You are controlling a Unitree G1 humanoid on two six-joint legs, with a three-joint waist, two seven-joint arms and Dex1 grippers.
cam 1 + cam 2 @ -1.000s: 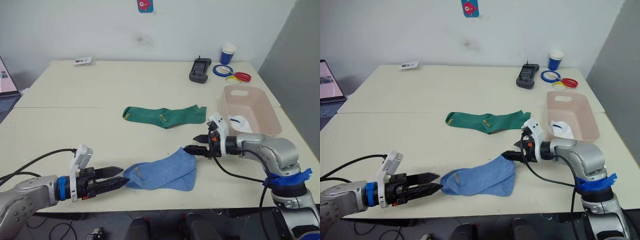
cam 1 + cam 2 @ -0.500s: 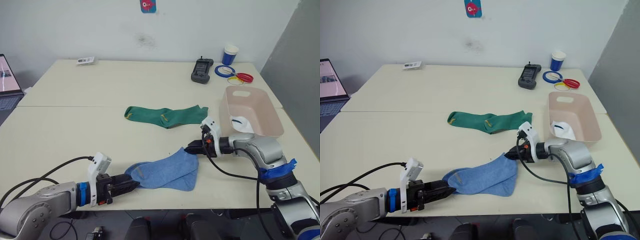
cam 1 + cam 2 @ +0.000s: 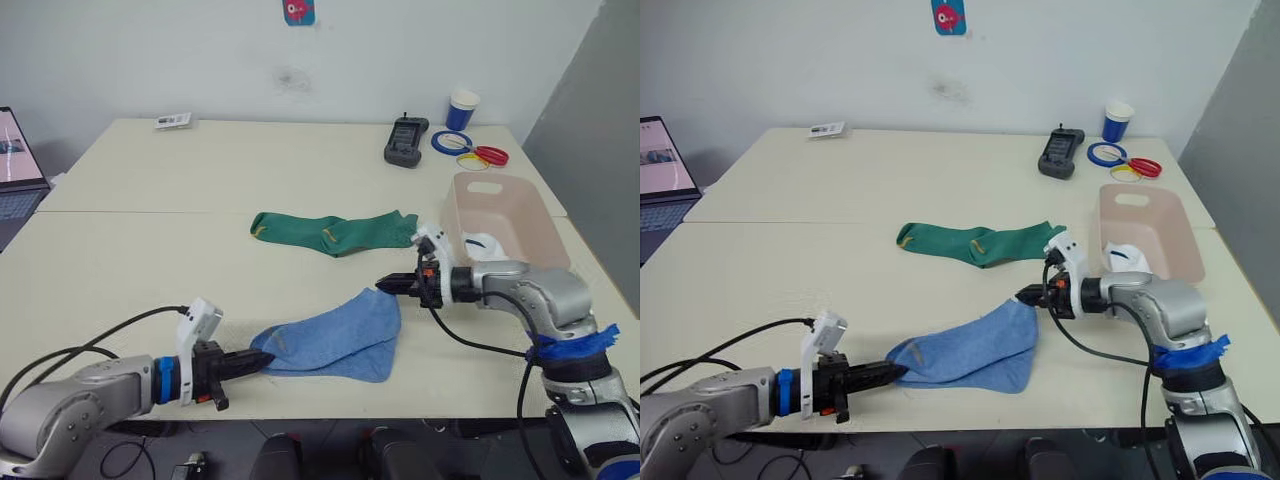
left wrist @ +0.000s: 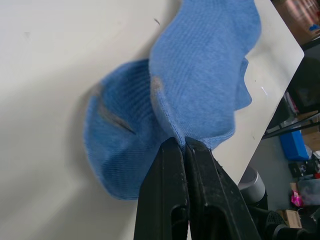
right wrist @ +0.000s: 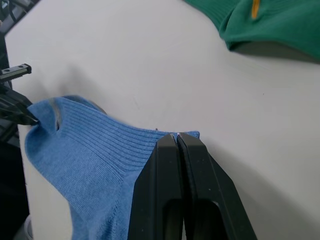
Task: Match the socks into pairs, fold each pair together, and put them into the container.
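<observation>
Two light blue socks point(image 3: 330, 340) lie one on the other near the table's front edge. My left gripper point(image 3: 262, 358) is shut on their left end, and the pinch shows close up in the left wrist view point(image 4: 184, 142). My right gripper point(image 3: 385, 284) is shut on their far right corner point(image 5: 176, 137), holding it a little above the table. Behind them lie two dark green socks point(image 3: 330, 230), overlapping end to end. The pink-beige container point(image 3: 500, 195) stands at the right with a white sock point(image 3: 480, 245) inside.
At the back right are a black handheld device point(image 3: 404, 140), a blue paper cup point(image 3: 461, 108) and tape rings with red scissors point(image 3: 470, 152). A laptop point(image 3: 12, 160) sits at the left edge, a small card point(image 3: 170, 122) at the back.
Both grippers have gone from open to shut on the blue socks. The left one slid in onto their left end; the right one has raised its corner slightly.
</observation>
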